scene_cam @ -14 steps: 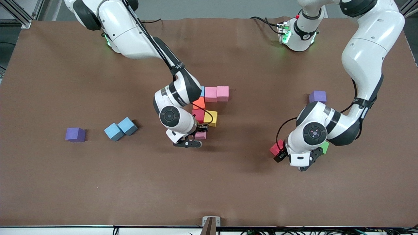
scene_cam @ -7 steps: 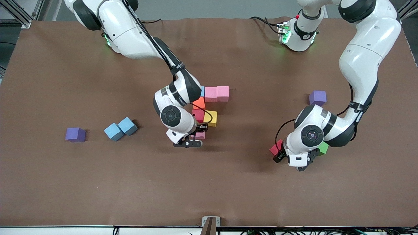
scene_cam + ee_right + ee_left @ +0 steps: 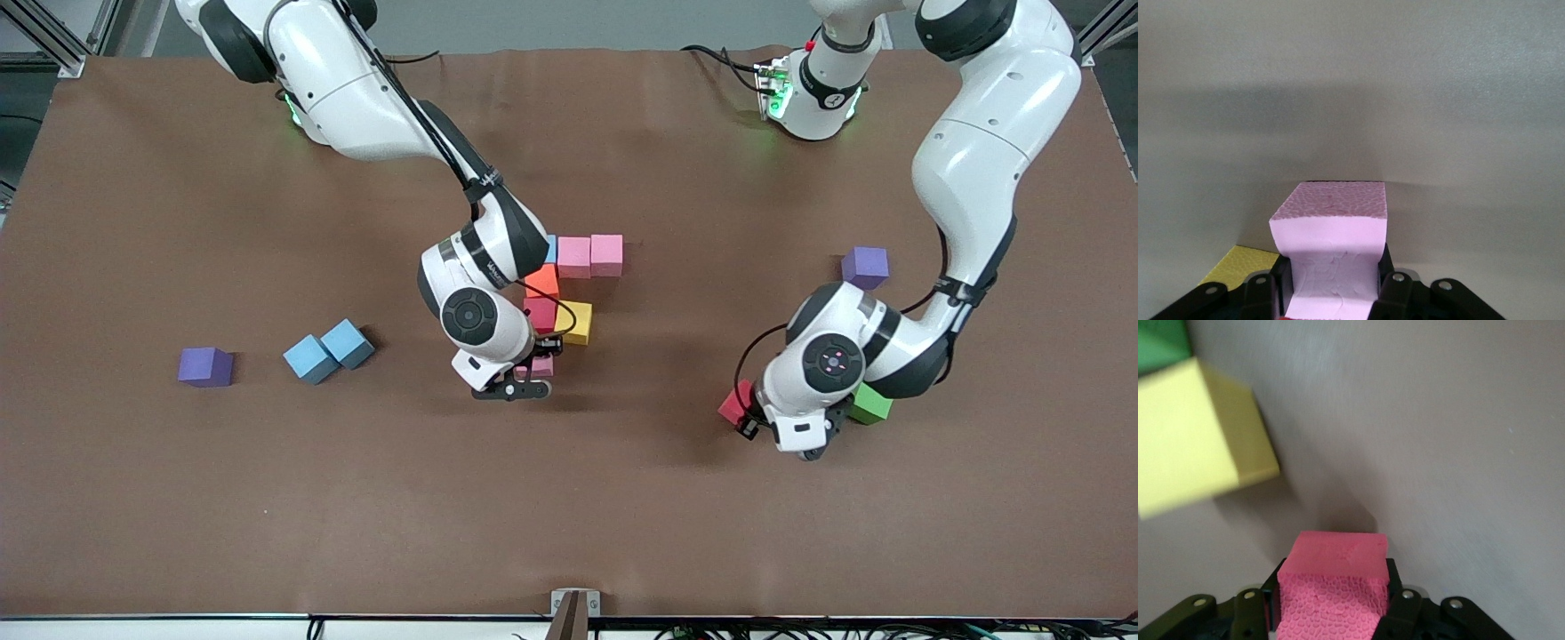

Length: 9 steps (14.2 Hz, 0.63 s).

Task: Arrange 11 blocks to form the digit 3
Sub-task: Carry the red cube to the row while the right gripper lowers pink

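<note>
My left gripper (image 3: 1331, 613) clamped on red foam cube (image 3: 1333, 587) beside green foam cube (image 3: 869, 405). My right gripper (image 3: 1331, 290) pinching pink foam cube (image 3: 1331, 257) at unfinished block figure (image 3: 573, 284). Foam light, squashy: hold flat opposite faces, gently.

Right arm reaches from its base to mid-surface, wrist bent downward; right pincer (image 3: 524, 380) sits low at the surface, clamped on a pink block (image 3: 1331, 257). Left arm arcs high from its base and folds down toward its own end of the surface; left pincer (image 3: 782, 427) is low, closed on a red block (image 3: 1335, 590).
</note>
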Available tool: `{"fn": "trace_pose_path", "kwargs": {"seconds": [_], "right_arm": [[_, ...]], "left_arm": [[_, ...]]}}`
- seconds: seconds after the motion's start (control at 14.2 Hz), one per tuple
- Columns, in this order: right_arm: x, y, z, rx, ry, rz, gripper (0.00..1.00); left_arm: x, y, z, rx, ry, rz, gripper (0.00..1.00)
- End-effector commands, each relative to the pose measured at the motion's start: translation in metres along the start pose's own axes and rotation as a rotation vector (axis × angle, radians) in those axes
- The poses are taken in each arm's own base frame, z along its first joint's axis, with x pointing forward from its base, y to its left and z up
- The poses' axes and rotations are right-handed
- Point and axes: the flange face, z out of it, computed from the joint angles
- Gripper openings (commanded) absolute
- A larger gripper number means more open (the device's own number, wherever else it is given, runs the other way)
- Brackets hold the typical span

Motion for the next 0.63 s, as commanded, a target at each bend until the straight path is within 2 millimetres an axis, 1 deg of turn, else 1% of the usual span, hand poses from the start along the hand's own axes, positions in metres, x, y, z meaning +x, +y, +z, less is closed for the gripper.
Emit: {"fn": "trace_pose_path", "kwargs": {"seconds": [0.0,0.21,0.42,0.56], "right_arm": [[-0.002,-0.004,-0.006,0.001,-0.005,0.004,0.38],[-0.002,-0.004,-0.007,0.032,-0.019,0.029,0.38],[-0.002,-0.005,-0.005,0.027,-0.020,0.024,0.38],[-0.003,-0.004,-0.004,0.022,-0.021,0.020,0.38]], "left_arm": [[-0.061,0.010,-0.015,0.005,0.022,-0.146,0.13],[-0.113,0.015,-0.014,0.003,0.022,-0.345,0.13],[-0.153,0.016,-0.011,0.006,0.022,-0.457,0.13],[-0.168,0.015,-0.008,0.011,0.022,-0.517,0.13]]}}
